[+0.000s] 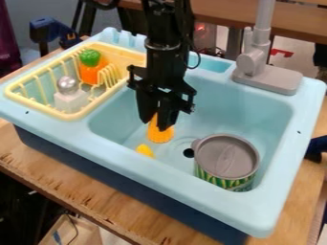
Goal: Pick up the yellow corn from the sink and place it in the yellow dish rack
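Gripper at frame center, down at a knobbly orange piece in the smooth pale-blue sink; can't tell if open or clamped.
Small smooth yellow piece just below-left, near the basin's front wall. Ribbed cylindrical can, flat gray lid, lower right, close to front wall. Most room: basin's upper right, behind can. Yellow slatted rack upper left, rounded corners.

grey faucet, grey-topped can, yellow rack holding silver-topped shaker and green-topped orange toy, wooden table
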Available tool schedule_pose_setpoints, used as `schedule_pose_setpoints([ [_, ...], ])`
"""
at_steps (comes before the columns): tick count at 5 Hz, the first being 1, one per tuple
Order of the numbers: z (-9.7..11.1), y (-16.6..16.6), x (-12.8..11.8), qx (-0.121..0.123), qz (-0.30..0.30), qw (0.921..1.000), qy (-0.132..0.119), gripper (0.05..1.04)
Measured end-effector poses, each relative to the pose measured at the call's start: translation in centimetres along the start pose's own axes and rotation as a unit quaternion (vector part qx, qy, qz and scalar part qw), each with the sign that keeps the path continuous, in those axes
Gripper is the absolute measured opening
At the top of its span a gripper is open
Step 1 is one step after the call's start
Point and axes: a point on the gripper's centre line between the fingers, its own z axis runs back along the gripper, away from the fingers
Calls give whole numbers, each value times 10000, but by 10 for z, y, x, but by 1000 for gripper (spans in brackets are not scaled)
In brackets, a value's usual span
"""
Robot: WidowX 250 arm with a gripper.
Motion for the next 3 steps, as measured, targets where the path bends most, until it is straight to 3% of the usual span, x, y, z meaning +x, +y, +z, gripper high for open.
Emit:
schedule_pose_setpoints([
  [1, 1, 2, -9, -254, 402, 9985, -274, 443],
  [2, 12, 0, -16, -325, 565, 9973, -352, 442],
  [3, 62, 2, -23, -474, 747, 9895, -1145, 441],
])
